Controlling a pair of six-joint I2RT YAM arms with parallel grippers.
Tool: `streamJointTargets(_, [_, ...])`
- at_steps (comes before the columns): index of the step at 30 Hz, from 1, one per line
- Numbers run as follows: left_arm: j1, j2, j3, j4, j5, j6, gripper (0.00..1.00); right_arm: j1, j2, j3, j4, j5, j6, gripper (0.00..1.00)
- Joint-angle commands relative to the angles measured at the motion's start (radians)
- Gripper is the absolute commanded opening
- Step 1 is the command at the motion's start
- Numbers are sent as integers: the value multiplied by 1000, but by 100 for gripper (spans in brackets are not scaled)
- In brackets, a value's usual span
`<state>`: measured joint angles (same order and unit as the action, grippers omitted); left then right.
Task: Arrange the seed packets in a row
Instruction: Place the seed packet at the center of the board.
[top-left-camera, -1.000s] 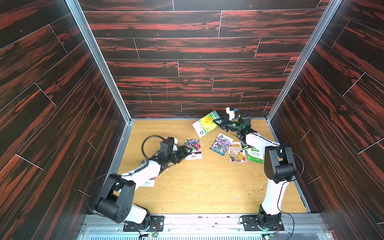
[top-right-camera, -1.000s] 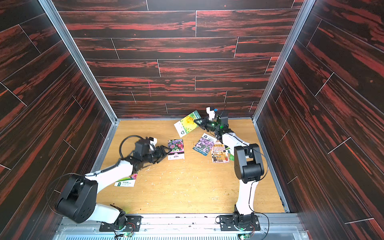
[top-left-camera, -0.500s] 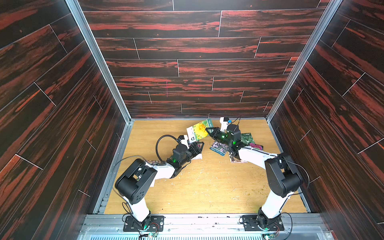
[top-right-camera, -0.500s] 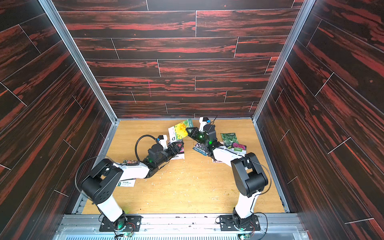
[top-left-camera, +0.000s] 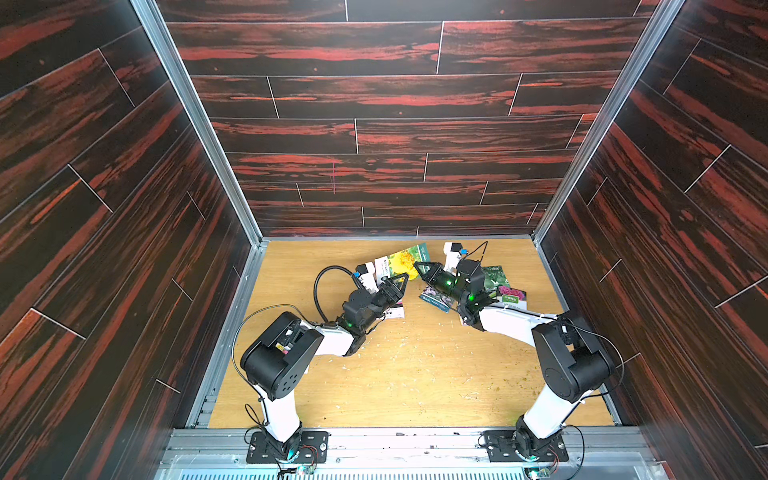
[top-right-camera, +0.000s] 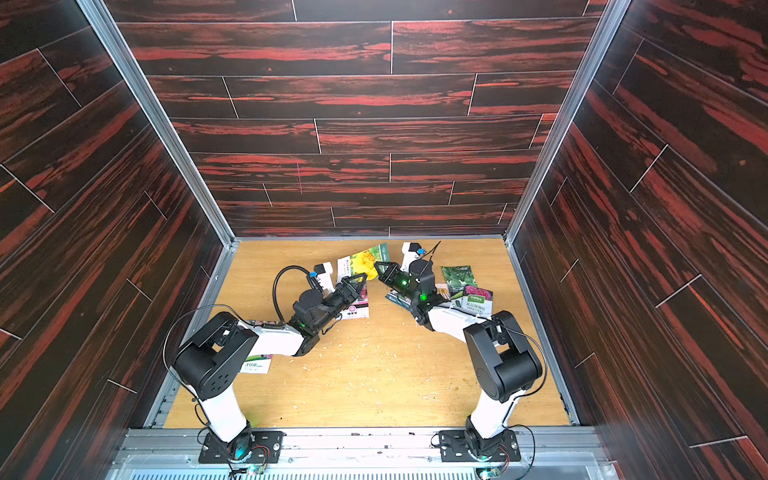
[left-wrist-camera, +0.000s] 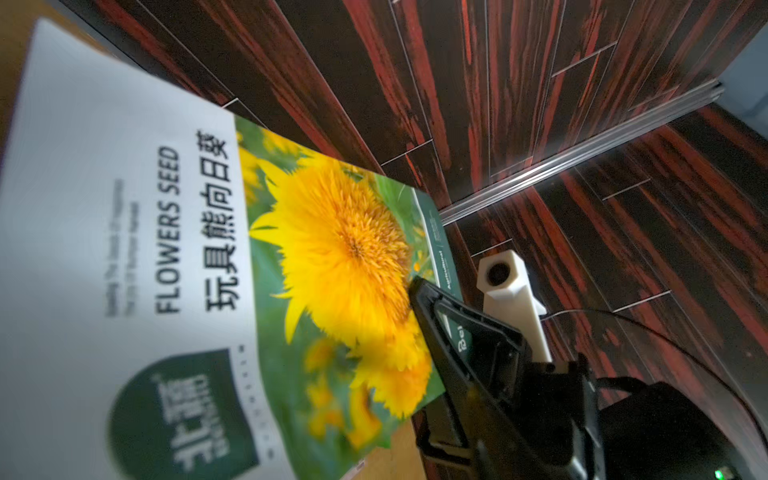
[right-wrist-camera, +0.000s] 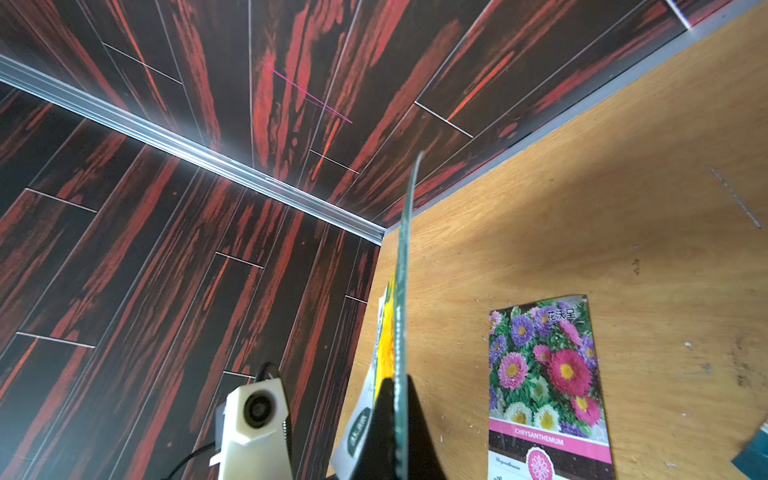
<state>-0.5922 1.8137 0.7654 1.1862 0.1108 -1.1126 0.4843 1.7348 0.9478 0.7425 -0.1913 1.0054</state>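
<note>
Right fingers (right-wrist-camera: 422, 432) tight on the sunflower packet (left-wrist-camera: 332, 249) edge; left fingers (top-left-camera: 395, 286) alongside, spread unclear; open tabletop (top-left-camera: 415, 374) nearer the arm bases.

Light wooden table (top-left-camera: 415, 374), grain running side to side, scuffed and sprinkled with pale flecks (top-right-camera: 374, 357) across the middle. Flat near the centre, towards the back: chrysanthemum packet (right-wrist-camera: 548, 386), pink band along one short end. Just right of it, purple-flower packet (top-left-camera: 434, 297) with a teal edge, partly hidden. Further right, melon packet (top-right-camera: 457, 279), and touching or overlapping its near corner, red-bloom packet (top-right-camera: 478, 297) with a green label. Well apart, close to the left edge: white-and-green-labelled packet (top-right-camera: 255, 365), mostly covered.
</note>
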Motion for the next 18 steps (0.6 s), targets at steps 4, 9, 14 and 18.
streamJointTargets(4, [1,25,12,139,-27,-8,13,11,-30,-31,25,-45,-19,0])
streamJointTargets(9, [2,47,11,176,-31,-29,0,16,-54,-81,29,-38,-30,0])
streamJointTargets(14, [29,0,15,87,103,-26,0,1,-88,-64,-75,-71,-98,58])
streamJointTargets(18, [93,-98,60,-199,460,8,0,-112,-69,21,-258,-334,-105,72])
